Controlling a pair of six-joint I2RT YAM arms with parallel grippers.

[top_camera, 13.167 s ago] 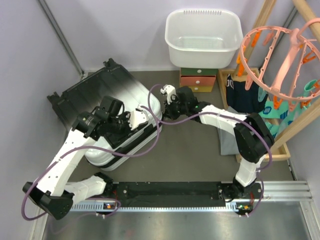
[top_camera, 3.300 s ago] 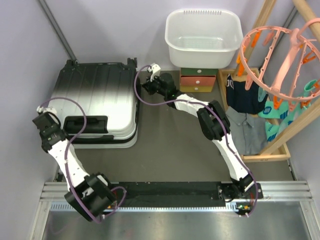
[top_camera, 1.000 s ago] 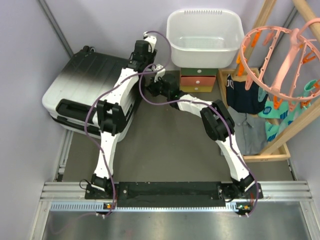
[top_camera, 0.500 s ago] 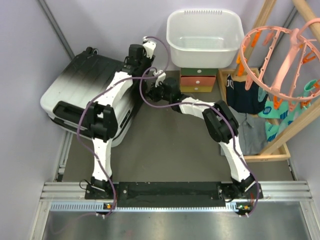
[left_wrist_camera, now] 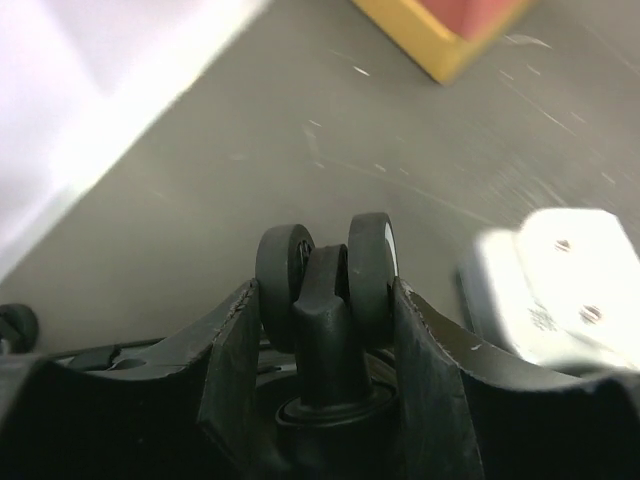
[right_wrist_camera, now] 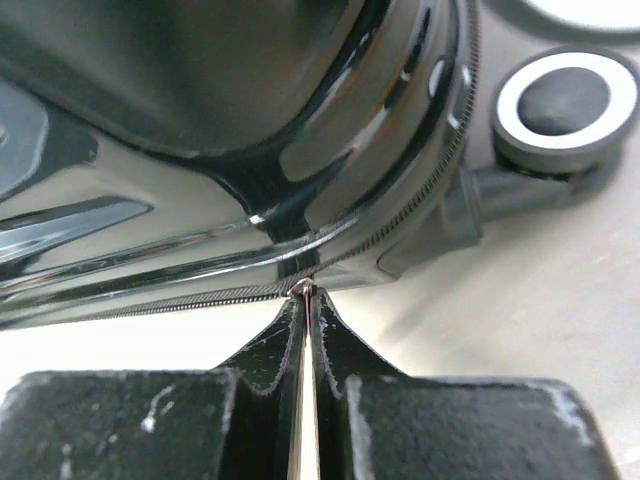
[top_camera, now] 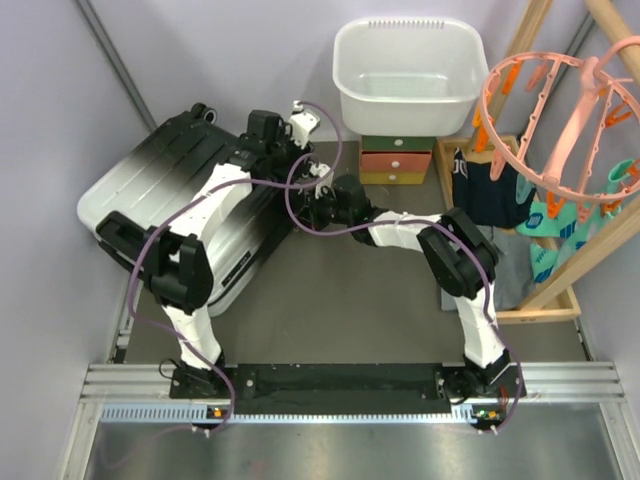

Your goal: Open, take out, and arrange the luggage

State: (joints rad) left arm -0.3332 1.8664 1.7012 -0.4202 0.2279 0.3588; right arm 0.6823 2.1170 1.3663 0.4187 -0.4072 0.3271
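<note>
Swung further round than half a second ago, the luggage [top_camera: 170, 190] now lies more steeply slantwise on the left of the bench [top_camera: 350, 300], and the left arm's elbow has dropped nearer the bench's front edge; the left end effector [left_wrist_camera: 325, 290] reaches over the black end of the case and sits partly closed on a twin caster wheel [left_wrist_camera: 370, 265], one finger against each outer side of the pair, so it grips the luggage there; the right end effector [right_wrist_camera: 305, 290] has its fingers pressed flat together, their tips touching the zipper line along the shell's edge, close to another wheel [right_wrist_camera: 565, 95]; whether anything is pinched between those tips I cannot tell; the case's long axis runs from near-left to far-right, ribs following that line; its black wheeled end points away toward the back wall, one wheel [top_camera: 203, 112] at the far corner; its white end faces the near left, with the black handle [top_camera: 120, 228] there; the ribbed face is turned upward; a white basket [top_camera: 405, 75] rests on a small drawer box [top_camera: 397, 160] to the right of the black end.
</note>
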